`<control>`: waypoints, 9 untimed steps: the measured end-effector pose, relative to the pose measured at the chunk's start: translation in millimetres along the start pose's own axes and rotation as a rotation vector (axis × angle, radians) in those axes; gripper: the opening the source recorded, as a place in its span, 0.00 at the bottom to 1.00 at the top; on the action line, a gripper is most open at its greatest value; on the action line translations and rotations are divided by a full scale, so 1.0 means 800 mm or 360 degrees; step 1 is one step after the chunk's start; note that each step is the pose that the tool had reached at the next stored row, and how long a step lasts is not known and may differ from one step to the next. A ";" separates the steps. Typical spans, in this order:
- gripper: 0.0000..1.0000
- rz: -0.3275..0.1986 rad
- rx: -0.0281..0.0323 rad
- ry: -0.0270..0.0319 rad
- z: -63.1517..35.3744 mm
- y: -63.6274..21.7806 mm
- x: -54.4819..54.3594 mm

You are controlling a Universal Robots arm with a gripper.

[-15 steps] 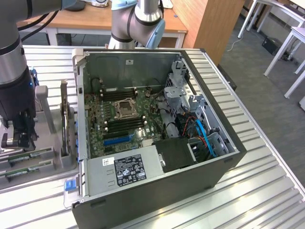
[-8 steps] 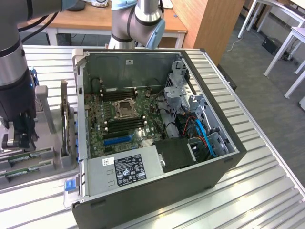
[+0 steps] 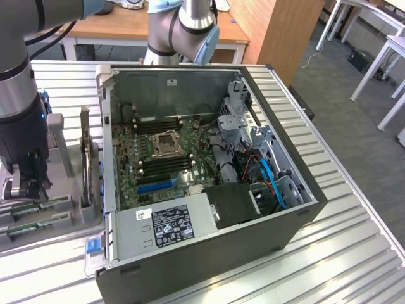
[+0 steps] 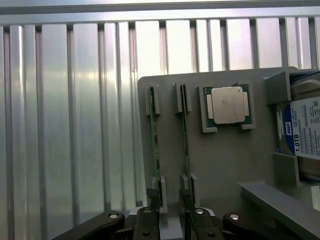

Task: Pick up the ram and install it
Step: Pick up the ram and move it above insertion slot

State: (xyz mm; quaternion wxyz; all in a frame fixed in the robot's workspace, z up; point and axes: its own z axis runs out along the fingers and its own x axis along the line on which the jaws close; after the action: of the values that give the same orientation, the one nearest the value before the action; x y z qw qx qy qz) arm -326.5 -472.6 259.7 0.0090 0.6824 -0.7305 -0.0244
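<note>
Gripper [image 4: 170,212] sits open by the ram [image 4: 155,135]: light, stiff, but fragile. I'd pinch its flat faces mid-length.

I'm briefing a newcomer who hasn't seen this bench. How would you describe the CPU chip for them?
On the ribbed metal table lies a grey parts holder. The CPU chip sits flat in a recess, between two thin green ram sticks standing on edge and the hard drive. It alone is square, with a silver lid on green board.
</note>
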 end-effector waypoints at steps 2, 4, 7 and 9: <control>0.30 0.0000 -0.00004 0.00004 0.001 0.000 0.000; 0.30 0.0000 0.00000 0.00001 0.001 0.000 0.000; 0.30 0.0000 0.00003 -0.00004 0.001 0.001 0.000; 0.30 0.0000 0.00001 -0.00001 0.002 0.002 0.000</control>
State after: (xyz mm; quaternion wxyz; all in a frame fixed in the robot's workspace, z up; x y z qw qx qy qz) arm -328.3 -472.5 258.4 0.0089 0.6823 -0.7306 -0.0244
